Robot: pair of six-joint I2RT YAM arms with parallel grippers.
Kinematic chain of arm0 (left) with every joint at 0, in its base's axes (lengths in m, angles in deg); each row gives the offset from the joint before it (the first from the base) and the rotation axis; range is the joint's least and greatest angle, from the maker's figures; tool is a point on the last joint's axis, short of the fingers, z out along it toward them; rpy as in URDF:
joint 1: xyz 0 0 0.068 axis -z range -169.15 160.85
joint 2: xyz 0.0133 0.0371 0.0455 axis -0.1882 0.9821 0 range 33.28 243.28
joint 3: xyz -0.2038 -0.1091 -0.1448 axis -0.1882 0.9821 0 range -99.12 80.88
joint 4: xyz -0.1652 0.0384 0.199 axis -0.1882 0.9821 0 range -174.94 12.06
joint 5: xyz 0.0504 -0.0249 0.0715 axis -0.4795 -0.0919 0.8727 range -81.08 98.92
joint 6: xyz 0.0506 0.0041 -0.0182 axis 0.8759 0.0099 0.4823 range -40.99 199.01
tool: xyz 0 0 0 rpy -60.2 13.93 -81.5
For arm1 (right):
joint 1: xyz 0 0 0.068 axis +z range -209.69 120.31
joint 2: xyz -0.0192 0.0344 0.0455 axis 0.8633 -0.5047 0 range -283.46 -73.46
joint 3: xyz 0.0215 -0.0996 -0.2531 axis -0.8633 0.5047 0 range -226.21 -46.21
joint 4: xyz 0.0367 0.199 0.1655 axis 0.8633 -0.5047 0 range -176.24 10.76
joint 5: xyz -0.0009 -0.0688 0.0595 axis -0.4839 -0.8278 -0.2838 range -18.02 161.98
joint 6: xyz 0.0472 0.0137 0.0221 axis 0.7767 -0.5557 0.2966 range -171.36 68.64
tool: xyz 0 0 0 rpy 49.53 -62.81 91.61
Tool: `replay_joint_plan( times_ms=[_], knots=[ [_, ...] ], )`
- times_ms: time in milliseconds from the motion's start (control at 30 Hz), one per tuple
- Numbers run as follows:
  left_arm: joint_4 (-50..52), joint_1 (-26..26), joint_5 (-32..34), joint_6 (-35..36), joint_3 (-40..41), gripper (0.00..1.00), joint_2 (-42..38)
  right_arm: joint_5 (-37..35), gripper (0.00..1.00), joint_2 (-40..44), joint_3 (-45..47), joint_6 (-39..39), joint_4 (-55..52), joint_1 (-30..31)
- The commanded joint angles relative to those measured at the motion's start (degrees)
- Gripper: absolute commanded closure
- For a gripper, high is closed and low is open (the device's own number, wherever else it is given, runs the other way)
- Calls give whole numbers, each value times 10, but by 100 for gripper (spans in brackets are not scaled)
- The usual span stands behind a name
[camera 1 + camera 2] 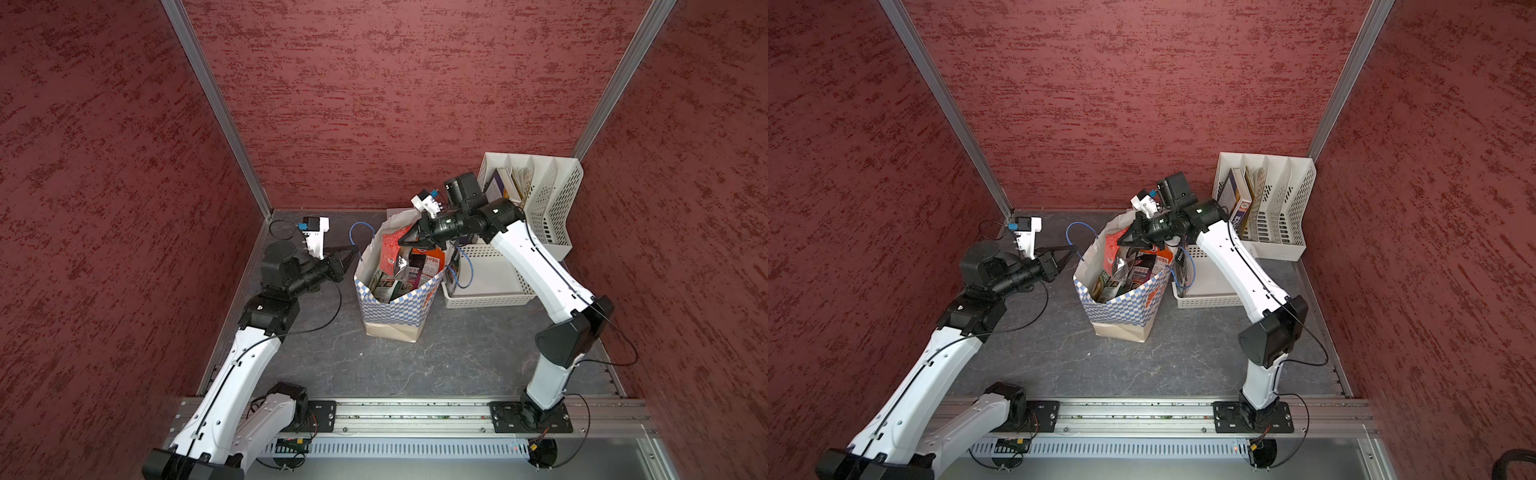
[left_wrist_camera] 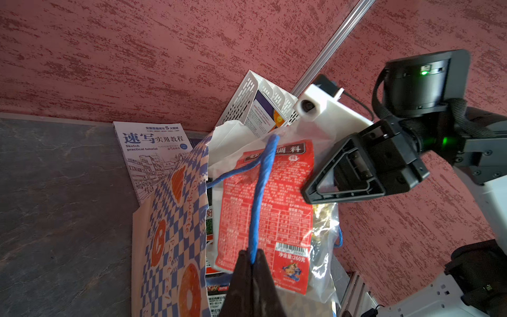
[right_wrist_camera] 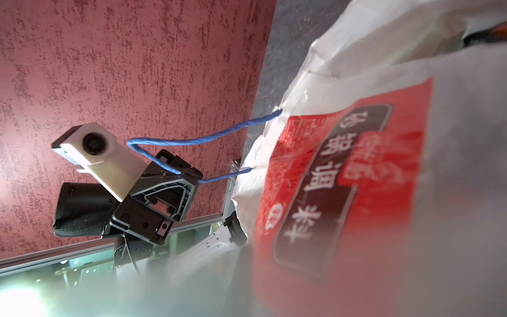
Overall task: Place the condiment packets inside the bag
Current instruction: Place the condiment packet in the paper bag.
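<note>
The bag (image 1: 395, 309) (image 1: 1121, 309) stands upright mid-table, checkered blue and white with a tan base. Several condiment packets (image 1: 411, 272) stick up inside it. My left gripper (image 1: 354, 250) (image 2: 252, 260) is shut on the bag's blue cord handle (image 2: 260, 192) (image 3: 192, 141) and holds it out to the left of the bag's mouth. My right gripper (image 1: 401, 241) (image 2: 306, 193) hangs over the mouth, shut on the side edge of a red condiment packet (image 1: 390, 253) (image 2: 274, 205) (image 3: 343, 192) that stands tall in the bag. In the right wrist view its jaws are lost in blur.
A white perforated basket (image 1: 486, 286) sits right of the bag, touching it. A white file rack (image 1: 548, 199) with books stands in the back right corner. A white sketch booklet (image 2: 153, 153) lies flat behind the bag. Red walls close in three sides.
</note>
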Motion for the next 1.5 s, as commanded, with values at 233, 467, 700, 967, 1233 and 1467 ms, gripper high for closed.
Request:
replay_joint_plan(
  times_ms=[233,467,700,967,1233,1467],
  knots=[
    [-43,4,-14,19,1,100,-7,3,100,-43,-13,67,29,11],
    [-45,5,-15,19,-2,100,-1,-62,89,-83,-36,52,13,26],
    [-44,6,-14,20,-1,100,2,-124,70,-90,-39,13,-17,35],
    [-45,6,-14,20,-2,100,7,-152,100,-56,-52,-16,-70,41],
    [-48,6,-15,20,1,100,13,-145,100,-90,-110,-47,-168,84],
    [-50,6,-16,19,3,100,14,-234,100,-189,-227,-79,-199,86]
  ],
)
